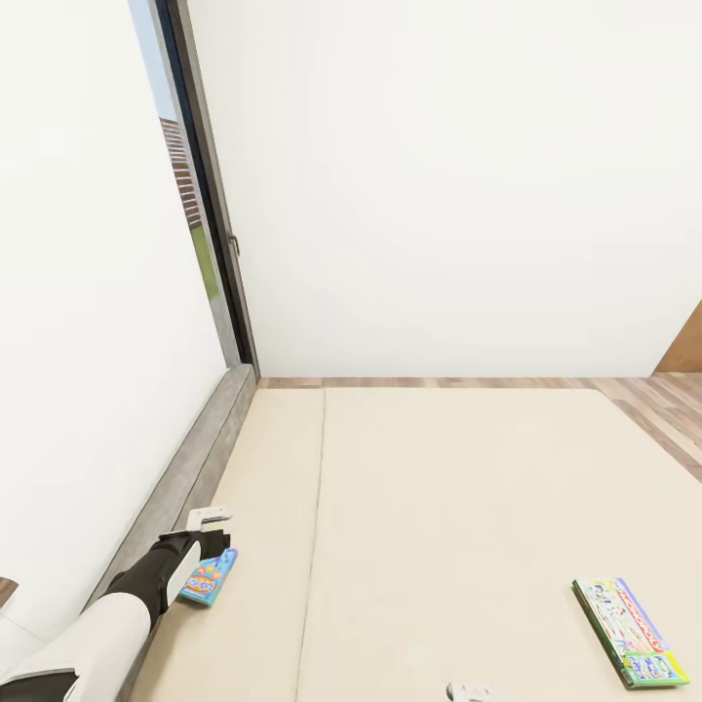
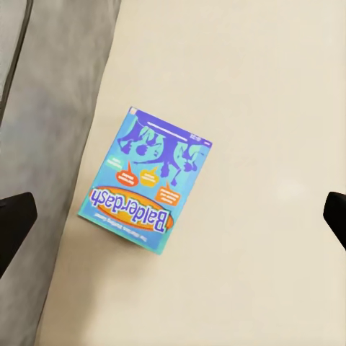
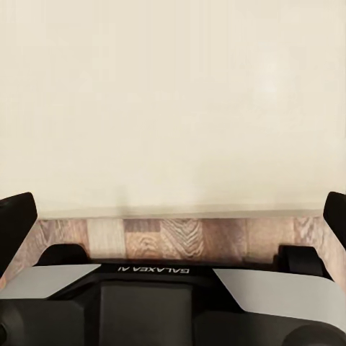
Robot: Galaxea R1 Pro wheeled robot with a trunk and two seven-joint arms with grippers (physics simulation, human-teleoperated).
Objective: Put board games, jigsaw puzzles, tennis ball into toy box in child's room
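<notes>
A small blue board game (image 1: pixel 209 577) with cartoon art lies flat on the beige bed (image 1: pixel 439 507), close to the grey headboard (image 1: pixel 190 463). My left gripper (image 1: pixel 211 534) hovers over it, open. In the left wrist view the blue box (image 2: pixel 148 189) lies between and beyond the two dark fingertips (image 2: pixel 14 223), which stand wide apart and do not touch it. A second board game (image 1: pixel 630 632), white with a colourful print, lies flat on the bed's near right part. My right gripper (image 1: pixel 468 692) peeks in at the bottom edge; its wrist view shows the fingers (image 3: pixel 16 216) spread with nothing between them.
A tall window (image 1: pixel 195 224) with a dark frame meets the white wall behind the headboard. Wooden floor (image 1: pixel 663 400) runs past the bed's far and right sides. The right wrist view shows the mattress side (image 3: pixel 173 108), floor and the robot's own base (image 3: pixel 158 303).
</notes>
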